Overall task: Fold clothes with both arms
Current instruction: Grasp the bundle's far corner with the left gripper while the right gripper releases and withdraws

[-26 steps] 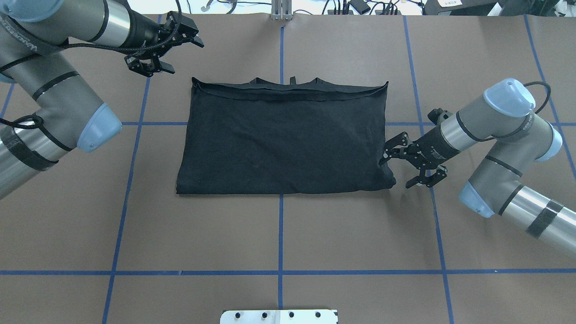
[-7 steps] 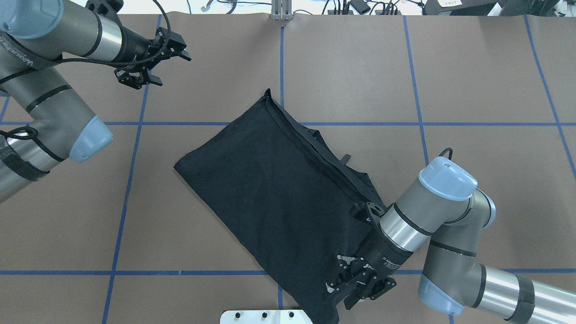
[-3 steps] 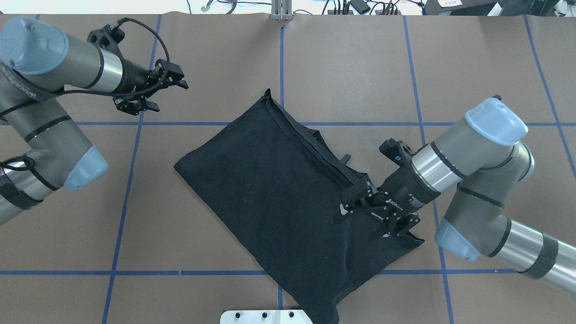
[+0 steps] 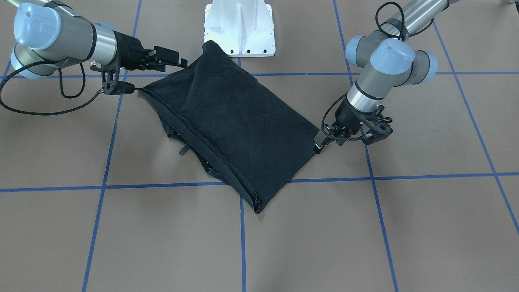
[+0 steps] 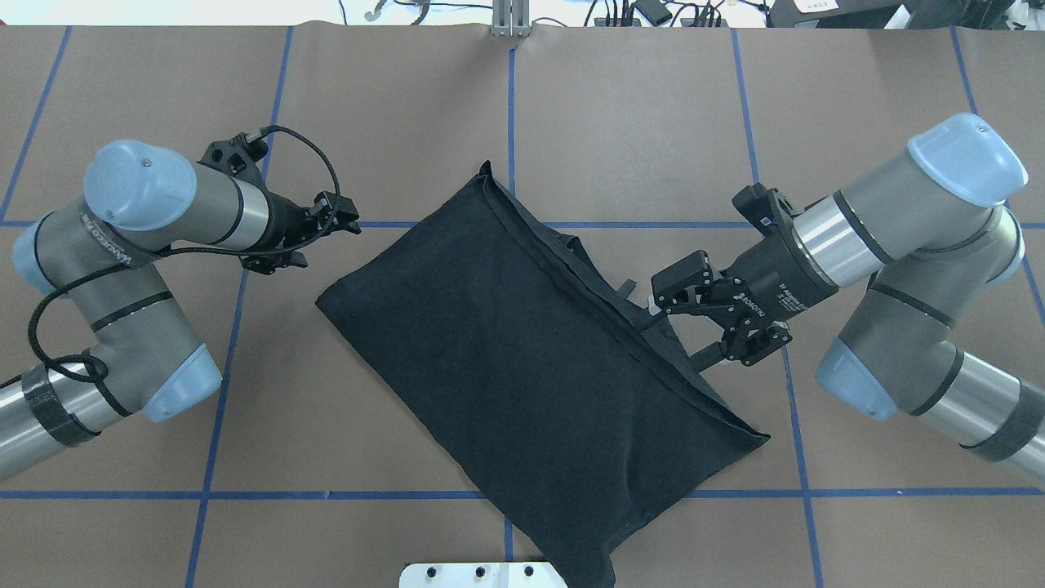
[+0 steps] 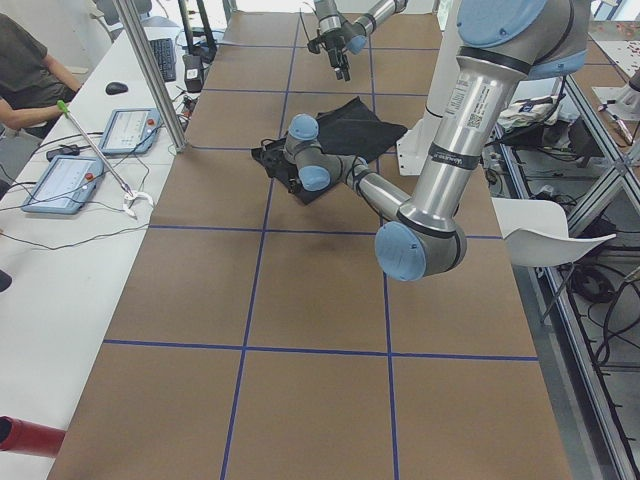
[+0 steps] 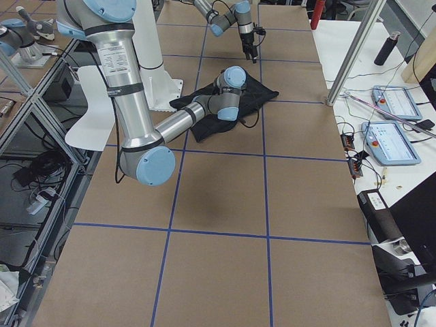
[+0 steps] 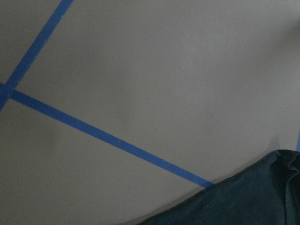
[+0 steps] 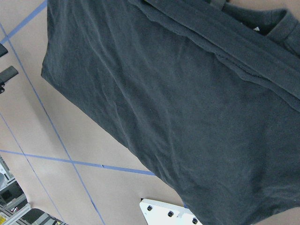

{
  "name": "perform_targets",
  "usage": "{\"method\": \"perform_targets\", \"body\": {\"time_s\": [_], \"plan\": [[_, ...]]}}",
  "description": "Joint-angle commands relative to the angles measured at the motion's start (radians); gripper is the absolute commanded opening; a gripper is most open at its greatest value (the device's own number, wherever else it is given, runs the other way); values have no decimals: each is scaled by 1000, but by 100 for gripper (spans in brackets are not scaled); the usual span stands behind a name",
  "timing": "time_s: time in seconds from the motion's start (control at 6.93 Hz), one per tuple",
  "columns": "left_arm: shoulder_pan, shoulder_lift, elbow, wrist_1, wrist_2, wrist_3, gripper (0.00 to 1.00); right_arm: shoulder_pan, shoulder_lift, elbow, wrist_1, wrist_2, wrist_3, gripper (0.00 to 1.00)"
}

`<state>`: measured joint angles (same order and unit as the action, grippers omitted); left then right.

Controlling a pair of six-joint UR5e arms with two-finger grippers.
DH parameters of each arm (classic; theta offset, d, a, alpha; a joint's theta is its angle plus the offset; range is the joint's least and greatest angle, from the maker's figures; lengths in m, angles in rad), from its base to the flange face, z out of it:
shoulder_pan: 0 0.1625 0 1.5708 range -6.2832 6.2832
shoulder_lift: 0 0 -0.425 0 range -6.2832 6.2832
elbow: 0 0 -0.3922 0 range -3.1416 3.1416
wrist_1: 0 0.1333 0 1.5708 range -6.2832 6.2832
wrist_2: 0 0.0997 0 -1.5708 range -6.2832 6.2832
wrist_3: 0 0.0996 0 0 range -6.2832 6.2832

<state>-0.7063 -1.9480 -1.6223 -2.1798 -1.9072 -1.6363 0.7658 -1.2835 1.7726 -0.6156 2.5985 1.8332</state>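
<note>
The black T-shirt (image 5: 522, 359) lies folded in a rectangle, turned diagonally on the brown table, plain black side up, logo hidden. Its layered hem edge faces the far right. My right gripper (image 5: 678, 322) is open and empty, its fingers raised well above the shirt; it also shows in the front view (image 4: 156, 75). My left gripper (image 5: 326, 243) is open and empty just beyond the shirt's left corner, also seen in the front view (image 4: 344, 142). The right wrist view is filled by the shirt (image 9: 178, 103). The left wrist view shows only its corner (image 8: 243, 201).
The white pedestal base (image 5: 482, 574) sits at the table's near edge; the shirt's near corner overlaps it (image 4: 240, 28). Blue tape lines (image 5: 326, 495) grid the table. A side table with tablets (image 6: 70, 180) and a seated person stands beyond the far edge.
The right gripper dragged the shirt round from square to diagonal, let go, and lifted up away from it. The left arm swung down toward the shirt's left corner.
</note>
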Motion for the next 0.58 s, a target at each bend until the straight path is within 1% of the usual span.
{"method": "perform_targets", "body": {"time_s": [0.0, 0.43], "plan": [[21, 27, 7, 0, 16, 0, 100, 18, 0, -4, 0, -23, -2, 100], [65, 34, 15, 2, 17, -3, 100, 20, 0, -4, 0, -38, -3, 100]]}}
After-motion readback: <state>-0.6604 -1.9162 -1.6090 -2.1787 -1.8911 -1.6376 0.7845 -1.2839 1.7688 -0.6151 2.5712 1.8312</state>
